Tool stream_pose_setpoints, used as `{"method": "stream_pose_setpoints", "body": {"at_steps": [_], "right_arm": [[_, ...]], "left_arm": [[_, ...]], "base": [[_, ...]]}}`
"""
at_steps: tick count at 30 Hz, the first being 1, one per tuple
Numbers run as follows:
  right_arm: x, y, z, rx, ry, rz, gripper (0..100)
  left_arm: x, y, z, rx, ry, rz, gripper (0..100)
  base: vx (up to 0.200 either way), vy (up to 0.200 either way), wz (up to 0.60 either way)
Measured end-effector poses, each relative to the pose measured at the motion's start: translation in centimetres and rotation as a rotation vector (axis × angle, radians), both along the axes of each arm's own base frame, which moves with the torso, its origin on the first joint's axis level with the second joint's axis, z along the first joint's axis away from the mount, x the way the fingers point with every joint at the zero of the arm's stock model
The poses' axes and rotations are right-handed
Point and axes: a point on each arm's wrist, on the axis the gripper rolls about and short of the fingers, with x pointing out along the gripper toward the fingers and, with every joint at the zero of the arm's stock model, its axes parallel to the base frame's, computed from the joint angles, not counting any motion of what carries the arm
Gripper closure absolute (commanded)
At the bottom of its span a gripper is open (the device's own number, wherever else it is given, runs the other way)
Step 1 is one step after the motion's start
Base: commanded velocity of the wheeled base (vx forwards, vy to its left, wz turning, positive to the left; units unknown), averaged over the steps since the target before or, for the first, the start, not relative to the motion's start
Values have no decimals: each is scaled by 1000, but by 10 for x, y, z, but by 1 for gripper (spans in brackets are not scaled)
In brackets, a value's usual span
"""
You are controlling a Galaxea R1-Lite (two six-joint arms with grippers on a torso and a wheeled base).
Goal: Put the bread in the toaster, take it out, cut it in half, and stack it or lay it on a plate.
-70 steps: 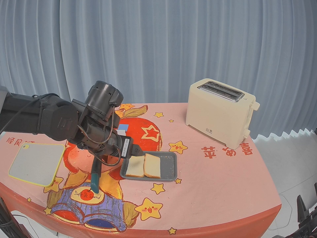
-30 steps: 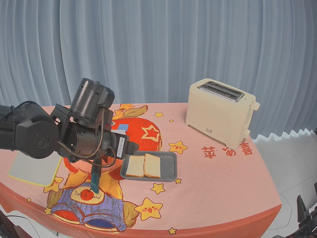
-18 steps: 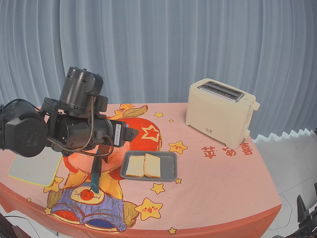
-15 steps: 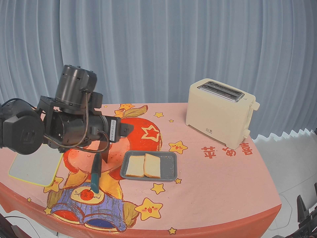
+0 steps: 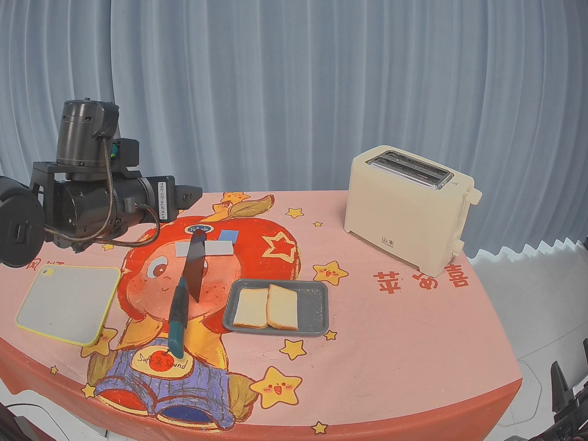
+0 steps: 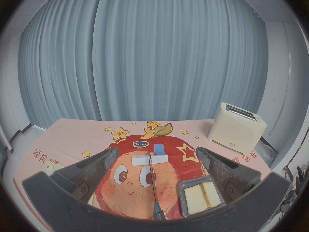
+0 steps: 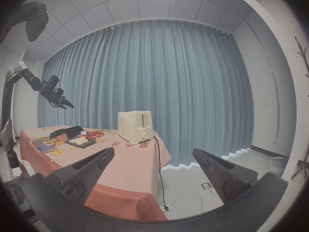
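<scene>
Head view: two bread halves [image 5: 282,306] lie side by side on the plate [image 5: 313,307]. The knife [image 5: 182,298] rests on the counter [image 5: 392,350] just beside the plate, and the toaster [image 5: 407,206] stands well apart from it. The task looks essentially complete.

Left wrist view: the left gripper [image 6: 156,151] hangs above and beside the plate, fingers wide and empty.

Right wrist view: the right gripper [image 7: 153,151] is far from the plate, fingers wide and empty.

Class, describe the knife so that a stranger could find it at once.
Start at the pink table with the cream toaster at its right. Left of the grey tray holding two bread halves lies the knife, alone in having a teal handle and dark blade.
</scene>
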Motion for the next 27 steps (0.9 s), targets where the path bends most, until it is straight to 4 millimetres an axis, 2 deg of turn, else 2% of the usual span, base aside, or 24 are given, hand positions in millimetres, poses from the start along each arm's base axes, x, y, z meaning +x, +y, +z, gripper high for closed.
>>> {"method": "stream_pose_setpoints", "body": {"at_steps": [6,11,15,20,27], "right_arm": [[0,0,0,0,0,0,0],[0,0,0,0,0,0,0],[0,0,0,0,0,0,0],[0,0,0,0,0,0,0],[0,0,0,0,1,0,0]], "left_arm": [[-4,10,7,-9,-22,29,0],[-7,32,17,-29,-58,94,0],[-15,40,24,-44,-90,115,0],[-24,50,34,-76,-198,141,0],[-31,63,28,-107,-333,183,0]], "base": [[0,0,0],[0,0,0],[0,0,0],[0,0,0],[0,0,0]]}}
